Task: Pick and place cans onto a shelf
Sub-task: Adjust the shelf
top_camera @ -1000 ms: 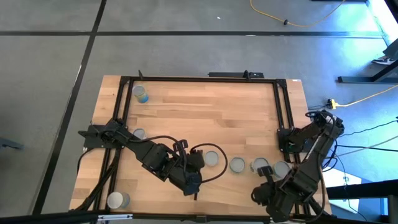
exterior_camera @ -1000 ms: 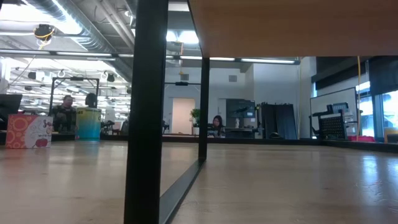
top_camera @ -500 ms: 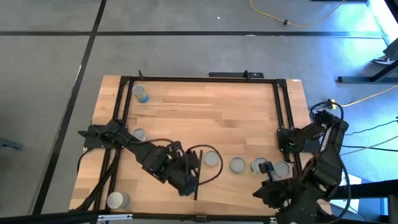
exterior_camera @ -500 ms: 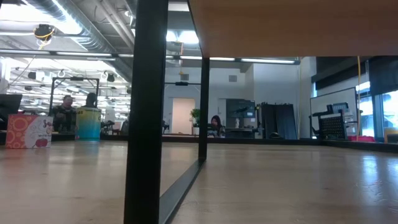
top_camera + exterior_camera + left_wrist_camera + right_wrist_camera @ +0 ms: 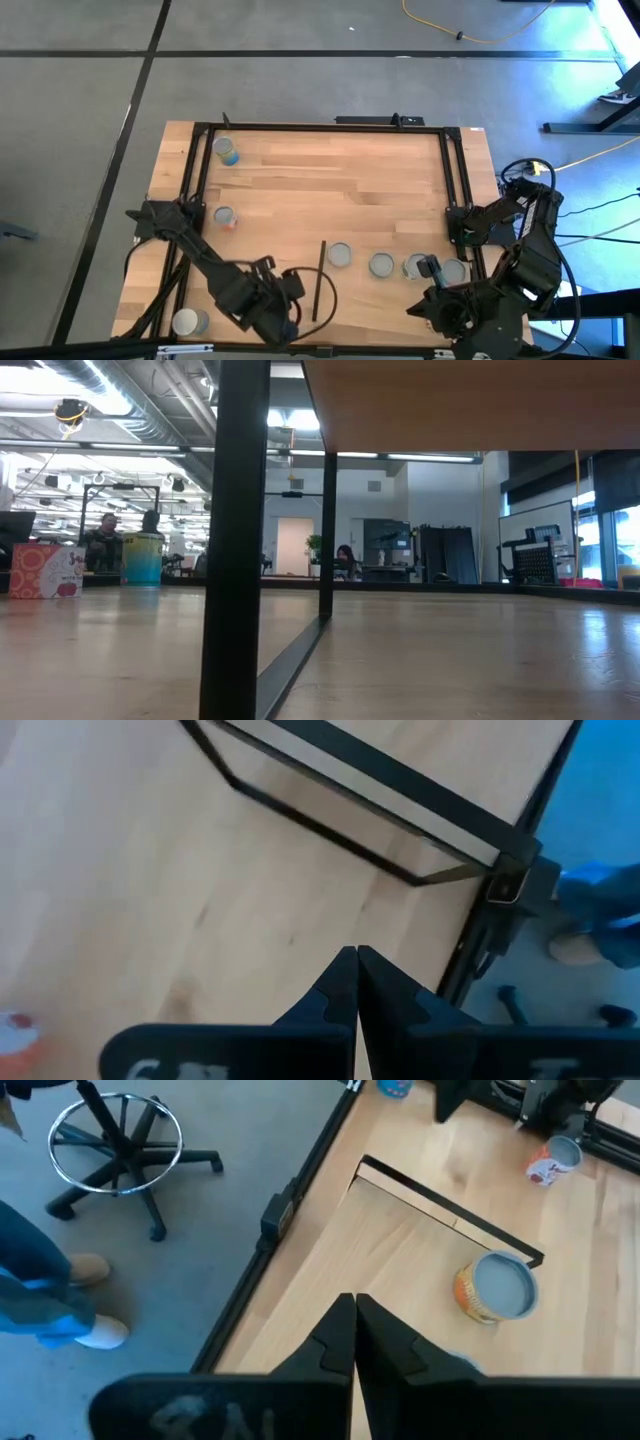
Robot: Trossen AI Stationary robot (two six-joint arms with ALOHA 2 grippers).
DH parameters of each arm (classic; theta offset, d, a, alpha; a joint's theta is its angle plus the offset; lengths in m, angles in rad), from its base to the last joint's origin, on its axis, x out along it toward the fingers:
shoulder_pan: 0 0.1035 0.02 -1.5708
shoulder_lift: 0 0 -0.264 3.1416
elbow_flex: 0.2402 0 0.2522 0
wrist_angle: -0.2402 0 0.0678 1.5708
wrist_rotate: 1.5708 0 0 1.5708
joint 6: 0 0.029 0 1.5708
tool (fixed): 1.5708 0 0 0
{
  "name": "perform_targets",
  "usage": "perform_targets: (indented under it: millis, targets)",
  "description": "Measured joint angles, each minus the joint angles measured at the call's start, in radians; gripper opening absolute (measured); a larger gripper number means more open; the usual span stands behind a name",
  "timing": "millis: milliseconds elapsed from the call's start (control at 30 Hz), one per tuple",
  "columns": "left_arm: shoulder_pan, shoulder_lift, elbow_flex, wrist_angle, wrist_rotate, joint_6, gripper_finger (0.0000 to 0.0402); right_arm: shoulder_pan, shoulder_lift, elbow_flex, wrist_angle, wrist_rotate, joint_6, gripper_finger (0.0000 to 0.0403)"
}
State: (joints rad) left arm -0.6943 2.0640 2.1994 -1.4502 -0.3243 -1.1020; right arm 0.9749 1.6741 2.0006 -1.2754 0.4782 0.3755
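Note:
Several cans stand upright on the wooden table: one blue-labelled at the far left (image 5: 226, 150), one by the left arm's base (image 5: 224, 216), one at the near left corner (image 5: 188, 322), and a row (image 5: 381, 265) near the right. The shelf shows as a pale panel (image 5: 410, 1240) with a thin dark edge strip (image 5: 319, 285). An orange-labelled can (image 5: 497, 1288) stands just inside that strip. My left gripper (image 5: 283, 325) is shut and empty near the table's near edge, left of the strip. My right gripper (image 5: 420, 308) is shut and empty at the near right.
A black metal frame (image 5: 320, 127) runs round the table's edges. Beyond the near edge are an office chair base (image 5: 120, 1140) and a person's legs and shoes (image 5: 60, 1295). The low view shows two cans at the left, a black post (image 5: 235, 540), a wood panel overhead and the room behind.
My left gripper has drawn back toward the table's near edge and to the left, away from the dark edge strip, which now shows in full length. My right arm has shifted a little toward the near right corner. The cans have stayed where they were.

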Motion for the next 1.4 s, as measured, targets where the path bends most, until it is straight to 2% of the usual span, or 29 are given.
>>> perform_targets:
  millis: [333,467,600,733,967,1400]
  targets:
    - [0.006,0.000,-0.275,0.332,-0.008,0.012,0.0000,0.000,0.000,0.000,-0.012,0.000,-0.021,0.0009]
    - [0.005,0.000,-0.348,0.430,-0.008,0.020,0.0000,0.000,0.000,0.000,-0.012,0.000,-0.021,0.0009]
    - [0.009,0.000,-0.416,0.628,-0.007,0.091,0.0000,0.000,0.000,0.000,-0.018,0.000,-0.019,0.0010]
    - [0.013,-0.001,-0.460,0.748,-0.002,0.118,0.0000,0.000,0.000,0.000,-0.025,-0.001,-0.019,0.0010]
    - [0.012,0.000,-0.477,0.809,-0.001,0.120,0.0000,0.000,0.000,0.000,-0.029,-0.008,-0.018,0.0010]
    - [0.010,0.000,-0.477,0.876,0.068,0.143,0.0000,0.000,0.000,0.000,-0.029,-0.008,-0.018,0.0010]
